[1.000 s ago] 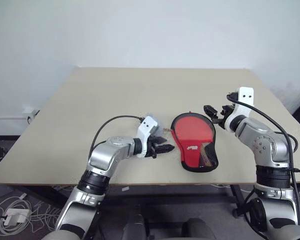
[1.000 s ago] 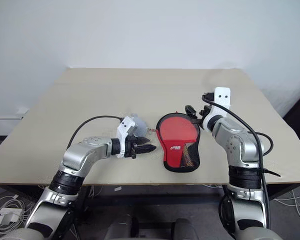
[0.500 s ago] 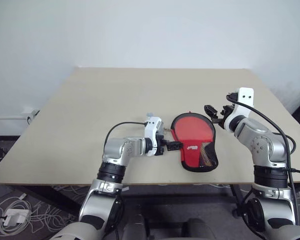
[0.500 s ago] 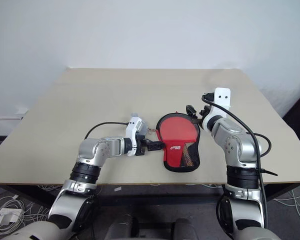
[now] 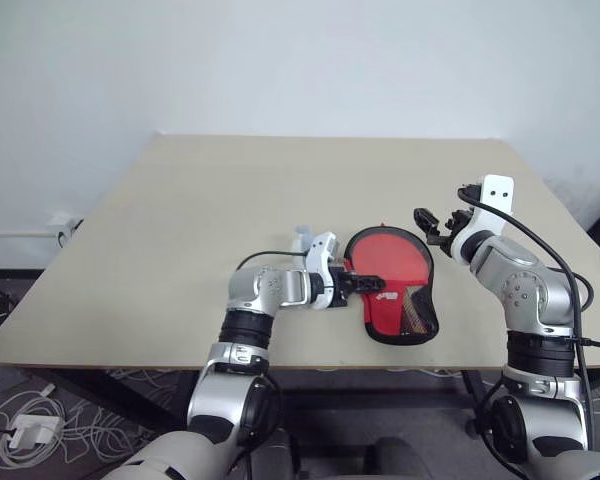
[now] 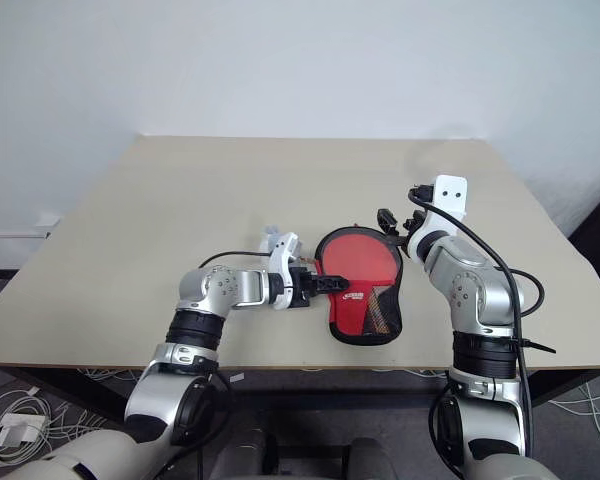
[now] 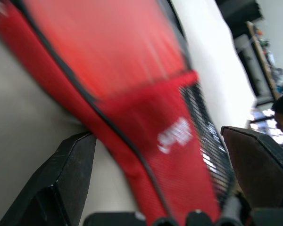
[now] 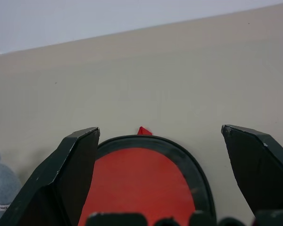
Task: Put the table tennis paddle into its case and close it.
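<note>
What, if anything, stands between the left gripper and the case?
Nothing visible does. The open left gripper reaches over the near left edge of the red case on the table, its jaws straddling that edge in the left wrist view. A pale grey-blue wad lies behind the left wrist, off the path.

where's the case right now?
In the left eye view, the case lies flat near the table's front edge, between the open left gripper and open right gripper.
</note>
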